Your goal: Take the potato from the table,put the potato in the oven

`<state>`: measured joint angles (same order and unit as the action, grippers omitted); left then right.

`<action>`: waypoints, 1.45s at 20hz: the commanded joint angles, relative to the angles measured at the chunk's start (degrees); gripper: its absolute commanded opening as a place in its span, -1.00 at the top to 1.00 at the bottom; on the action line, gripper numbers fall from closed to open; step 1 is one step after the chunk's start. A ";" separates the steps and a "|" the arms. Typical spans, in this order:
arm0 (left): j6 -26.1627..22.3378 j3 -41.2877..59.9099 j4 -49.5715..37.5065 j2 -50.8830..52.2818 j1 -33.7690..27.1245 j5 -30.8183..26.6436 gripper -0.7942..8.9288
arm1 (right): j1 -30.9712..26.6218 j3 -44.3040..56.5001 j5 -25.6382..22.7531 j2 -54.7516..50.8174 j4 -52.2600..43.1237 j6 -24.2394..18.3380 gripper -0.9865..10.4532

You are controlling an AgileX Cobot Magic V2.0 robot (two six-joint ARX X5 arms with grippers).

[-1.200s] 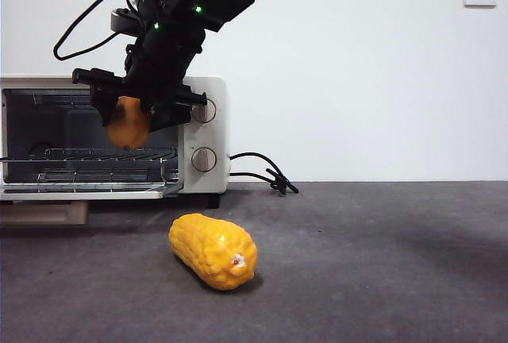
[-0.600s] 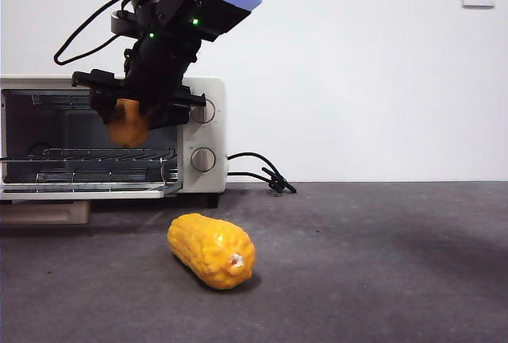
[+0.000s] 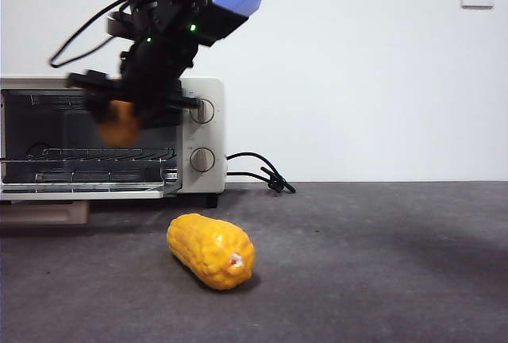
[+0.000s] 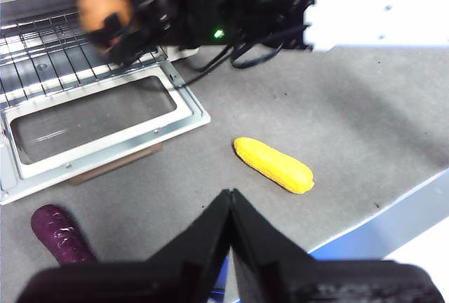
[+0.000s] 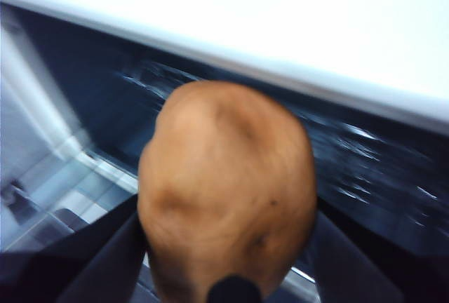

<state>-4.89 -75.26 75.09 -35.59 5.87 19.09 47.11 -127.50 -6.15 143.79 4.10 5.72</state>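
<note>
Since half a second ago the right gripper has carried the potato a little further left, and both now blur across the open front of the oven. Its fingers are clamped on either side of the potato, which hangs in the air above the wire rack, not resting on anything. No brand name or other writing is legible on the oven; only its two round knobs and the black cord trailing over the table show.

Nothing lies on the rack or on the lowered glass door. A yellow corn cob lies on the table in front of the oven, well apart from it.

From the left wrist view, the left gripper hangs high above the table's near edge with its fingers pressed together on nothing. That view alone shows a dark purple vegetable lying on the table beside the oven door; the front view does not show it.
</note>
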 commanded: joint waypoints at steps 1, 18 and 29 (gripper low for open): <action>0.20 0.50 0.07 0.09 0.72 0.15 0.85 | 0.94 0.15 0.04 2.12 0.17 -1.38 -0.28; 0.24 0.50 0.28 0.26 1.57 0.35 0.85 | 1.42 -0.26 -4.76 2.12 0.59 0.31 -0.28; 0.15 0.50 0.28 0.26 1.57 0.33 0.85 | 1.70 -10.12 -4.79 2.05 18.75 0.31 -0.28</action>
<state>-4.91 -75.26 75.40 -35.62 7.27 19.14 48.60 -137.58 -10.72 145.21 23.11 5.39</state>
